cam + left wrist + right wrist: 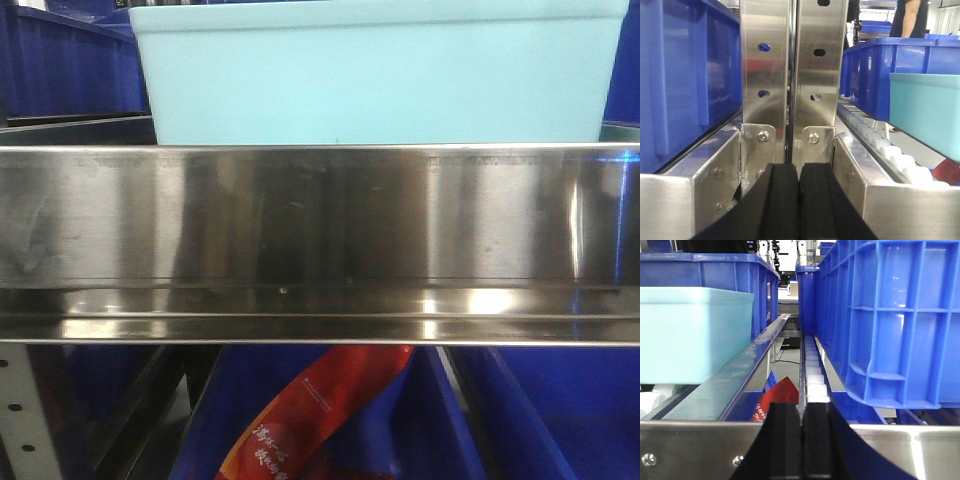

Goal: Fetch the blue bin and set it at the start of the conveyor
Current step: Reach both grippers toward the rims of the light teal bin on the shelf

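Exterior front-facing view: the blue bin (380, 75) stands on the shelf behind a steel rail (320, 215), which hides the foot of its front wall. Dark blue crates (60, 70) stand behind it. A red packet (320, 410) lies on the level below. The conveyor start is in no view. The task is judged to be at the approach step.

Claw status:
- Left claw (799, 200): pads pressed together, nothing held. It points straight at two steel uprights (792, 75). The bin lies off to its right.
- Right claw (802, 440): pads pressed together, nothing held. It points along a roller track (812, 370), with the bin on its left and a ribbed crate (890, 320) on its right.

Probable faults and causes:
1. Collision with the uprights. Cause: advancing the left claw on its present line without first shifting toward the bin.
2. Failed grasp. Cause: reaching the bin rim with either claw not opened.
3. Bin catching on the rail. Cause: pulling the bin forward without first lifting it above the rail edge.
4. Contact with the ribbed crate. Cause: the narrow lane on the right side leaves little room for error.
5. Slip or tilt. Cause: the bin walls are smooth and plain, so uneven lift between the two arms would likely tip it.
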